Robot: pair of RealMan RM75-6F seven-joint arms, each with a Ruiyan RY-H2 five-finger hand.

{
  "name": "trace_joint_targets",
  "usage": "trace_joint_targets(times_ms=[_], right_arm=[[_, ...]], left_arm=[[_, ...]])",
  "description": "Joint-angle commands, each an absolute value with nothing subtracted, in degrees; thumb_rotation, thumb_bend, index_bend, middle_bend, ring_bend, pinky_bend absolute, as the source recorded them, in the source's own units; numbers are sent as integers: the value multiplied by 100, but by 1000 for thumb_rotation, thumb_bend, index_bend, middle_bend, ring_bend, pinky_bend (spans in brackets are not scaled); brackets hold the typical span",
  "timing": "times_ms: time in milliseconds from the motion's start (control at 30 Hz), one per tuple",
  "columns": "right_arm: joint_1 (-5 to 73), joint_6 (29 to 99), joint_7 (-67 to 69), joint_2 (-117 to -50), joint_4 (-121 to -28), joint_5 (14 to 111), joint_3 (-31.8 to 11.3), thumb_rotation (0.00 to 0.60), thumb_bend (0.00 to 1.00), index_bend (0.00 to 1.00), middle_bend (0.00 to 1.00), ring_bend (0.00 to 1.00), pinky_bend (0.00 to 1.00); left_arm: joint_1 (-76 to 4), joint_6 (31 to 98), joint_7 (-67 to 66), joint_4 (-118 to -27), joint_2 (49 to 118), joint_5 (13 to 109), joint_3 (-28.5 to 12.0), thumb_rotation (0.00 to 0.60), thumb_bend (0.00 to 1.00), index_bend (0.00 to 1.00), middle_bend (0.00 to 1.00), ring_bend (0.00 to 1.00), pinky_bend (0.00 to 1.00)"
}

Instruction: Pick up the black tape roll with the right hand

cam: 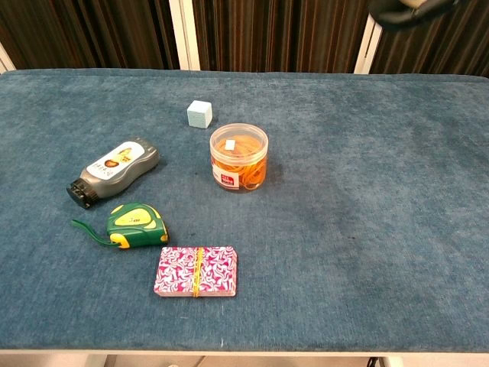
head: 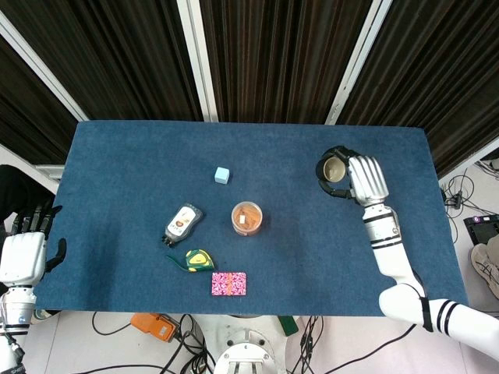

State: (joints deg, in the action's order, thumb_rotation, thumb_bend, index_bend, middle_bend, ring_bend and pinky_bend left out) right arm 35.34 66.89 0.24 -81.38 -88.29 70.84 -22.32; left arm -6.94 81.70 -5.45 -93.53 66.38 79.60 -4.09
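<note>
In the head view my right hand holds the black tape roll, a black ring with a tan core, well above the right part of the blue table. Its fingers wrap the roll's rim. The chest view shows only the roll's lower edge at the top right corner, with the hand cut off by the frame. My left hand hangs off the table's left edge, fingers apart and holding nothing.
A light blue cube, an orange-filled clear jar, a grey bottle lying down, a green tape measure and a pink patterned box sit left of centre. Dark curtains stand behind the table.
</note>
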Motion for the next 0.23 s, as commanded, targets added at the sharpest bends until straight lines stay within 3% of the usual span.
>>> trace_joint_targets(times_ms=[33, 233], right_arm=[[3466, 6903, 229, -7985, -8968, 7349, -2274, 600, 550, 567, 485, 589, 633], [3349, 7364, 264, -7827, -9134, 7796, -2199, 600, 549, 567, 485, 589, 633]], left_arm=[[-698, 8155, -507, -9350, 6635, 7933, -428, 600, 452, 144, 42, 126, 84], [-727, 8094, -479, -9303, 6649, 7885, -449, 600, 453, 144, 42, 126, 84]])
